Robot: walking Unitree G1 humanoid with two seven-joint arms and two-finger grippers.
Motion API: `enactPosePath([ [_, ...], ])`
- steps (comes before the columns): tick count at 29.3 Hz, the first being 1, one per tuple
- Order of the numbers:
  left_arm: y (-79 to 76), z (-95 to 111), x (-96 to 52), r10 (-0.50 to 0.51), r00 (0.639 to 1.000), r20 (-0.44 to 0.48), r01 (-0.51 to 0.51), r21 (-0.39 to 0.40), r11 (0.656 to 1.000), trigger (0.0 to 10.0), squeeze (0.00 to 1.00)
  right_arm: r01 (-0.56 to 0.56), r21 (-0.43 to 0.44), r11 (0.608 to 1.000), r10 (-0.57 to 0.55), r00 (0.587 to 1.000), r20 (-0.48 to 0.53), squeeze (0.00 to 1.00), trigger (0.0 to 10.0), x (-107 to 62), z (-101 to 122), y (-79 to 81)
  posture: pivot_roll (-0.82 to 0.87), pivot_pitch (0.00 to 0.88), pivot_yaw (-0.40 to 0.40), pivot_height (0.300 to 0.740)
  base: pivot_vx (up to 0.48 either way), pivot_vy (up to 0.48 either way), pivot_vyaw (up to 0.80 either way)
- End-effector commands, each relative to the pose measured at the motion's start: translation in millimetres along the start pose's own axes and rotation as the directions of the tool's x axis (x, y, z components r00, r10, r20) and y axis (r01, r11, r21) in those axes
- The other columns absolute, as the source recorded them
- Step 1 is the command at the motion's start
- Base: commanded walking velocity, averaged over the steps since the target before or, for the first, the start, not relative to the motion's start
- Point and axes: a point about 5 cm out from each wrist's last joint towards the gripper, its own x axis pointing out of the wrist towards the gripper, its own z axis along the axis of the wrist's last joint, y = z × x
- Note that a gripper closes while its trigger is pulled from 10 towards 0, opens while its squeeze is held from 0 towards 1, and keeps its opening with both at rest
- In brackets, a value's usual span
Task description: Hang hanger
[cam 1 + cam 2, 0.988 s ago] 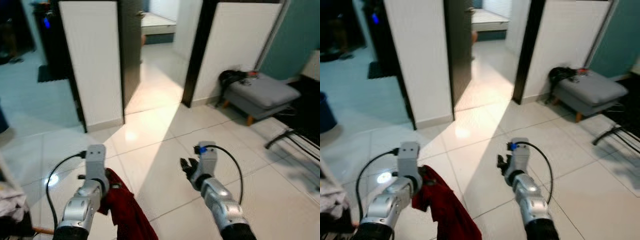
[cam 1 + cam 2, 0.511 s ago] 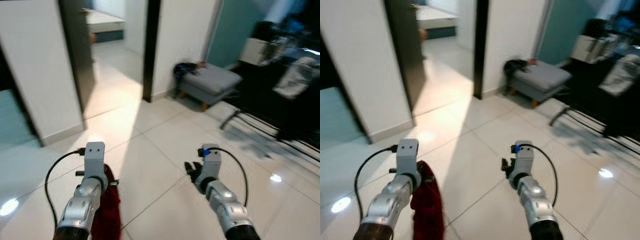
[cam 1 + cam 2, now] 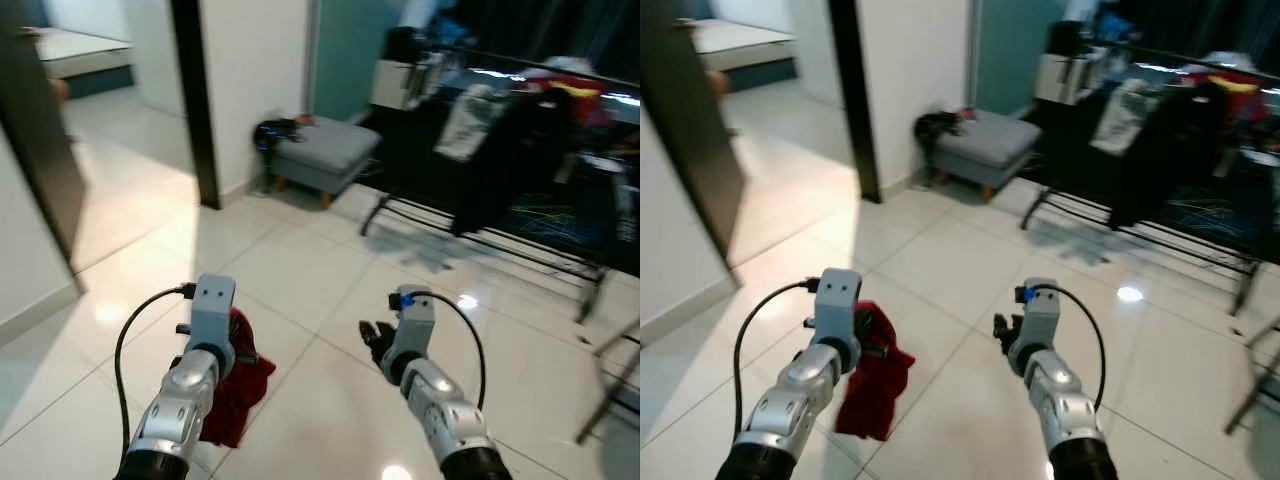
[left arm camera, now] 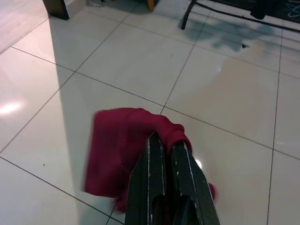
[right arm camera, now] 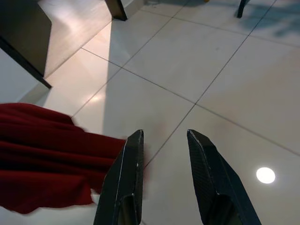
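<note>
Glossy white floor tiles point(image 3: 300, 270) run ahead to a dark clothes rack point(image 3: 520, 150). My left gripper point(image 4: 166, 147) is clenched on a red garment point(image 4: 122, 150): soft, light, drooping, likely to slip. No hanger is visible under it. My right gripper point(image 5: 164, 159) hangs spread, empty.

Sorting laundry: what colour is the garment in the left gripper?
Dark red garment, clearest in the left wrist view.

glossy white tile floor point(image 3: 300, 290) — grey footstool point(image 3: 325, 155), drying rack point(image 3: 500, 215)
</note>
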Motion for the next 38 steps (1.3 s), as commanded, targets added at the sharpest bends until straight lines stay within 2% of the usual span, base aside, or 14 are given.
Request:
enactPosePath([
  [1,-1.3,1.6,-1.6,-0.002,1.0,0.009,0.002,-0.025,1.0,10.0,0.0,-0.014,0.014,1.0,0.014,1.0,0.0,0.0,10.0,1.5,2.1,1.3,-0.02,0.0,-0.036,0.74,0.0,0.0,0.0],
  [3,-2.1,-2.3,-0.7,-0.009,1.0,0.004,0.009,-0.04,0.999,10.0,0.0,-0.047,-0.03,0.998,0.048,0.999,0.018,0.0,10.0,4.7,8.5,7.9,-0.04,0.0,-0.029,0.74,0.0,0.0,0.0],
  [13,-6.6,8.8,3.8,-0.026,0.999,0.043,0.029,-0.059,0.998,10.0,0.0,-0.081,-0.054,0.995,0.083,0.996,0.038,0.0,10.0,7.4,17.0,11.7,-0.03,0.0,-0.047,0.74,0.137,0.0,0.0],
  [26,-1.6,15.0,5.0,-0.006,0.998,0.066,0.01,-0.067,0.998,10.0,0.0,-0.066,-0.059,0.996,0.068,0.997,0.03,0.0,10.0,11.3,18.5,5.2,-0.03,0.0,-0.045,0.74,0.395,0.0,0.0],
  [38,-1.3,19.0,8.6,-0.006,0.997,0.08,0.012,-0.068,0.998,10.0,0.0,-0.07,-0.072,0.995,0.073,0.997,0.031,0.0,10.0,14.2,19.2,3.5,-0.02,0.0,-0.055,0.74,0.421,0.0,-0.48],
])
